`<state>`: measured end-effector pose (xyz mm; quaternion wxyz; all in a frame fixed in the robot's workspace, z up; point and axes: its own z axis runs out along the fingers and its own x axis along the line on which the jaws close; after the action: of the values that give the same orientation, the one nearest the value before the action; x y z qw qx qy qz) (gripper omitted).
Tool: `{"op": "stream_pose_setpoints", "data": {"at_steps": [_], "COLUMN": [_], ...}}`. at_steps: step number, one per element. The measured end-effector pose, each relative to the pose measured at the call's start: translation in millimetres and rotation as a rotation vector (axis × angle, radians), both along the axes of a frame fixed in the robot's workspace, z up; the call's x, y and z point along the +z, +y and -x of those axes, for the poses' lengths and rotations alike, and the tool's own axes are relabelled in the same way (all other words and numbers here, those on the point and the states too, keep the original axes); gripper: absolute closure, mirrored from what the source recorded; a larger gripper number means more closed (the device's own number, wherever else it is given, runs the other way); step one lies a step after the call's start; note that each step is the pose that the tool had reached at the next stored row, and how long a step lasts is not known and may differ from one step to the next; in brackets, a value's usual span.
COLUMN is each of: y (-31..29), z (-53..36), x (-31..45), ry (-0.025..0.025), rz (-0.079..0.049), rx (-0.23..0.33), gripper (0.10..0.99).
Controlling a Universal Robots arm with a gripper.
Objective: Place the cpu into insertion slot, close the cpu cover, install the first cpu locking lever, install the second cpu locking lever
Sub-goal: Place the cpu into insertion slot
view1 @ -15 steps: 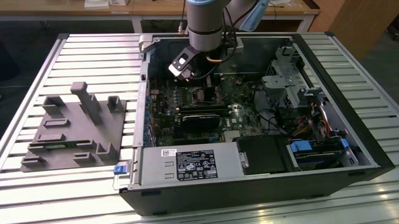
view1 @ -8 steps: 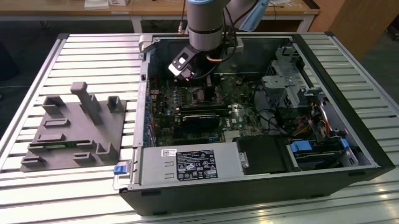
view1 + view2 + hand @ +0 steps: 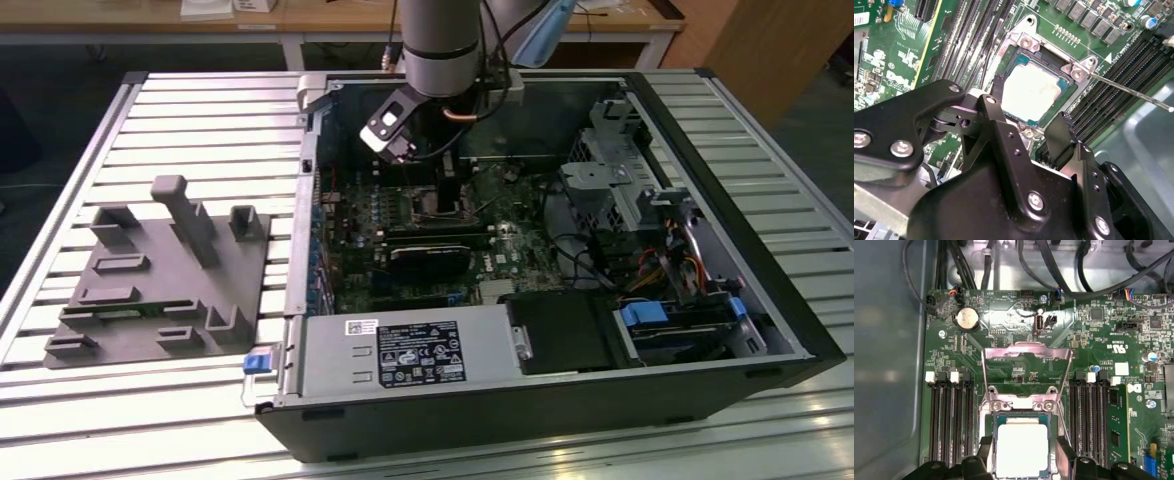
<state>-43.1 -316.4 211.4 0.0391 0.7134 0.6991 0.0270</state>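
The cpu [image 3: 1021,452]: you are seeing it lying flat inside the insertion slot [image 3: 1040,58], with the pale top facing up and the edges sitting square to the slot rim.
Jaws: they are hanging directly over the chip. The fingers [image 3: 1064,456] are standing apart, one beside each of two opposite sides of the cpu. As far as both wrist views are telling, they are gripping nothing, and a strip of the slot frame is showing between each finger and the chip.
Key relation: the chip is lying straight under the middle of the jaws, not off to any side. Being square, it is offering you no long axis. The closing line is running across it from one bank of memory slots [image 3: 949,420] to the other.
The cpu cover [image 3: 1026,351]: it is standing raised on its hinge, at a slot edge the fingers are not occupying. It is leaning back toward the coin battery [image 3: 967,318], so the slot is lying open.
Locking lever [image 3: 1134,92]: this thin rod is pointing out from a slot corner over the memory slots. By my judgement it is unlatched.
Progress: to my judgement the placing is looking done, while the cover is not yet closed.
Surroundings: the computer case [image 3: 534,410] is lying open on the slatted counter [image 3: 174,110].
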Motion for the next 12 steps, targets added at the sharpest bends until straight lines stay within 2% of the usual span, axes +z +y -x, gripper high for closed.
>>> {"op": "stream_pose_setpoints", "data": {"at_steps": [7,8,10,12], "y": [0.0,0.0,0.0,0.0], "z": [0.0,0.0,0.0,0.0], "x": [0.8,0.9,1.1,1.3], "ry": [0.0,0.0,0.0,0.0], "rz": [0.0,0.0,0.0,0.0], "rx": [0.0,0.0,0.0,0.0], "gripper": [0.478,0.557,0.557,0.675]}}
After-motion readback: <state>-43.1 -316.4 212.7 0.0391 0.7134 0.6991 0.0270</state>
